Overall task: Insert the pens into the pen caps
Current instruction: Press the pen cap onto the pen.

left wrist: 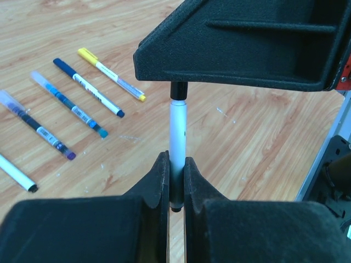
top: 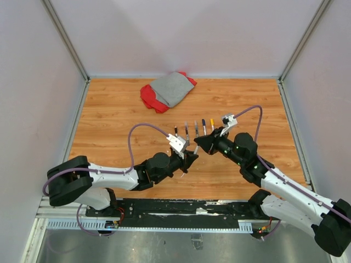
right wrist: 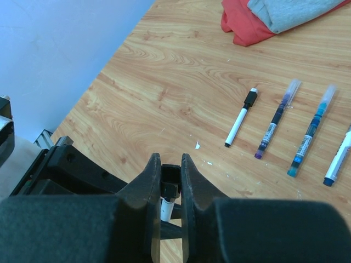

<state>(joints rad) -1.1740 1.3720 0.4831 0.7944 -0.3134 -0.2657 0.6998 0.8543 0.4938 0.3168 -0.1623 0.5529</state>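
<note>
- Left gripper [left wrist: 175,171] fills the bottom of its own wrist view. Its two fingers are pressed together on the lower part of a white pen [left wrist: 177,129], and the pen's dark end pokes out just past them.
- From those fingers the pen runs straight across to the right gripper [right wrist: 169,169]. It is held off the table [top: 109,115].
- On the pen's far end sits a black cap [left wrist: 178,91], its top hidden against the right gripper's black body.
- Right gripper's fingertips pinch that cap from both sides. In its wrist view a bit of the white barrel shows just beneath the cap.
- Seen from above, the two grippers meet tip to tip over the near middle of the table, between the arms.
- Five loose pens [top: 196,129] lie in a row on the wood just beyond the grippers, side by side and not touching.
- At the left end of the row is a white pen with a black cap. Next come a purple one, a light blue one and a dark blue one, with a yellow one at the right end.
- Toward the far edge of the table lies a red and grey cloth [top: 167,90], well apart from the pens.
</note>
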